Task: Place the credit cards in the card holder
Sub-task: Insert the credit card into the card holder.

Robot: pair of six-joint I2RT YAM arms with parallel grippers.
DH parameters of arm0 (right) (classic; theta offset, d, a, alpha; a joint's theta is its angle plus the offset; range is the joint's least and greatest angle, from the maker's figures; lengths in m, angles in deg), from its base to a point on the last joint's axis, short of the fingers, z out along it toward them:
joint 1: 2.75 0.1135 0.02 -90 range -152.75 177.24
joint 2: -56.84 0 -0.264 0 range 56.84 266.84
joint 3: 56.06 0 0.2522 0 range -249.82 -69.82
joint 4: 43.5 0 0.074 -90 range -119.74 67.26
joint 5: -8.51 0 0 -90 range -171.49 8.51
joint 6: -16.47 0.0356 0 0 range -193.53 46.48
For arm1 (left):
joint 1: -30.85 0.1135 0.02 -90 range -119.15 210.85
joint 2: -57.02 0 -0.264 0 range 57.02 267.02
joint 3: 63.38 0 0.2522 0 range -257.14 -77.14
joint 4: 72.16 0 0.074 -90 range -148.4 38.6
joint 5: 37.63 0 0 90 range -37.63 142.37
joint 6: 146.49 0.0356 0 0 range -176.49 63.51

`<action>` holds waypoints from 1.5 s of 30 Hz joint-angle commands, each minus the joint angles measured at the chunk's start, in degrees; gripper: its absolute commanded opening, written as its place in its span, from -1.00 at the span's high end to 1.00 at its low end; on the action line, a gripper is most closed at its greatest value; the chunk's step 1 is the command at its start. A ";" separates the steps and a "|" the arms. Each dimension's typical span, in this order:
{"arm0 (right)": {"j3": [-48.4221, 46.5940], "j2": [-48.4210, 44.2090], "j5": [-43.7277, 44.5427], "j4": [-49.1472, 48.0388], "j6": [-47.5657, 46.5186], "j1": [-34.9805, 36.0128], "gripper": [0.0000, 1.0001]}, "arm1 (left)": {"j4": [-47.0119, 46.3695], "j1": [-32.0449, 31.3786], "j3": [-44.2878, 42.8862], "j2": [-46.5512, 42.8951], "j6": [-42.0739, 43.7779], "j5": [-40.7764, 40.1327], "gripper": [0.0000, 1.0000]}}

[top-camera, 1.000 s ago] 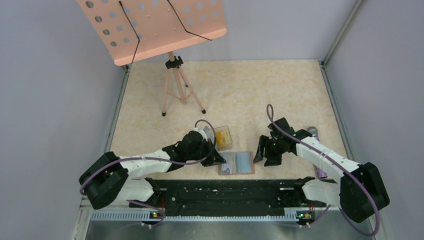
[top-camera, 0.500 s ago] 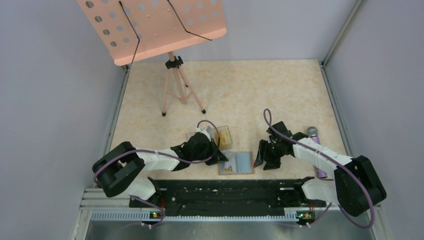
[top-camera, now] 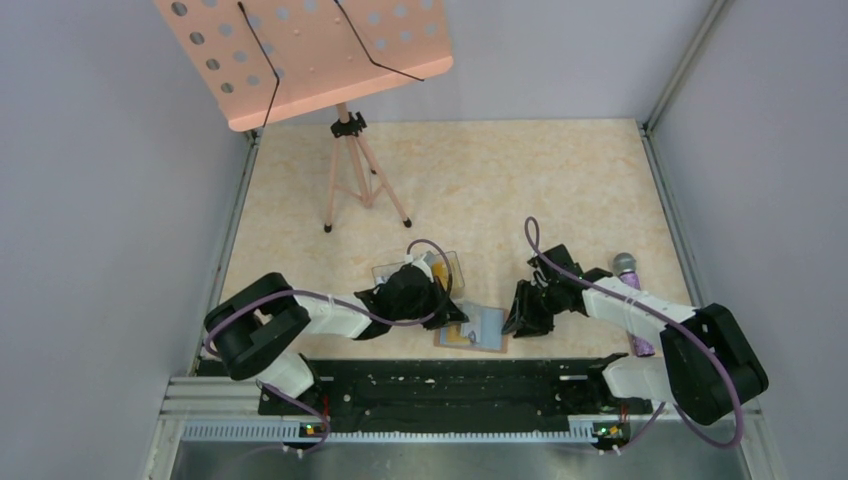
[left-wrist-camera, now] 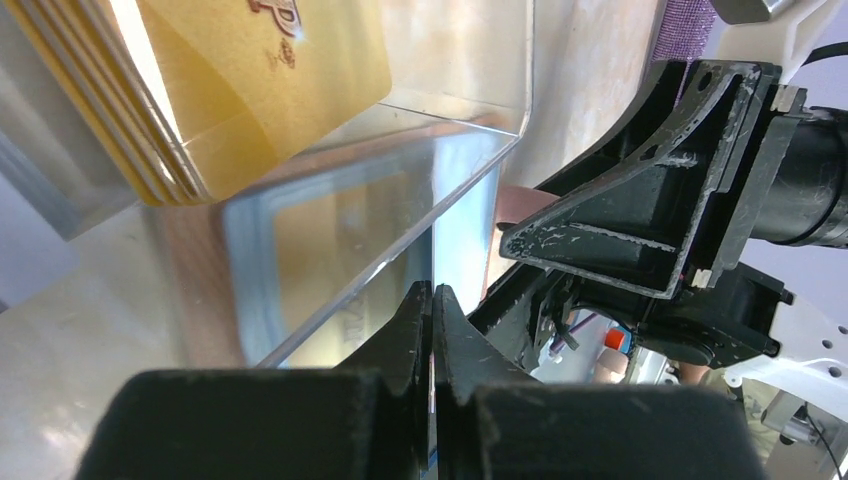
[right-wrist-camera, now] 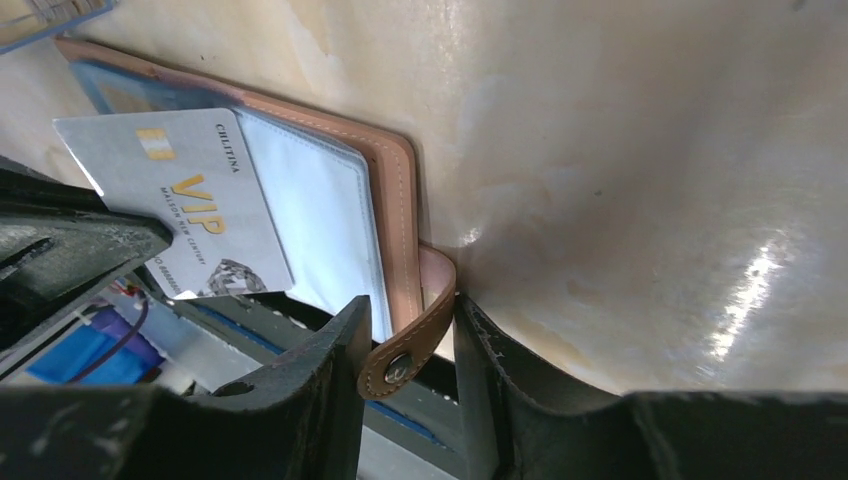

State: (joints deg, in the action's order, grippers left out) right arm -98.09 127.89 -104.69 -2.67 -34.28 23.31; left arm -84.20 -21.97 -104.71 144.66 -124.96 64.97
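The card holder (top-camera: 487,326) lies open at the table's (top-camera: 500,180) near edge. The left gripper (top-camera: 455,314), clenched on a pale card (right-wrist-camera: 190,200), holds it over the inner face. The right gripper (right-wrist-camera: 412,320) straddles the snap tab (right-wrist-camera: 418,345); whether it pinches, I cannot tell. Insertion, I'd judge: next, ease the card's edge into a pocket.

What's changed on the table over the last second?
The left gripper moved right, bringing a pale card over the open card holder, which turned slightly. The right gripper edged left, narrowing around the holder's snap tab. The music stand stayed put.
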 commanded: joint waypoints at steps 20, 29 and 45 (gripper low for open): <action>4.18 1.14 -0.63 -4.80 1.72 -0.41 0.32 | 7.82 -1.25 0.23 -9.19 3.45 -5.35 1.00; 4.31 1.99 -0.44 -5.02 1.11 -0.41 0.33 | 11.13 -1.18 -0.34 -8.58 4.50 -5.50 1.00; 5.01 1.52 -1.45 -5.77 1.73 -0.48 0.33 | 4.45 -1.41 0.12 -3.03 3.74 -1.98 1.00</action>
State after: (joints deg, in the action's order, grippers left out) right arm -95.32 128.28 -109.43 -8.05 -31.90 23.31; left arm -75.26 -23.11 -104.65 140.04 -121.09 60.95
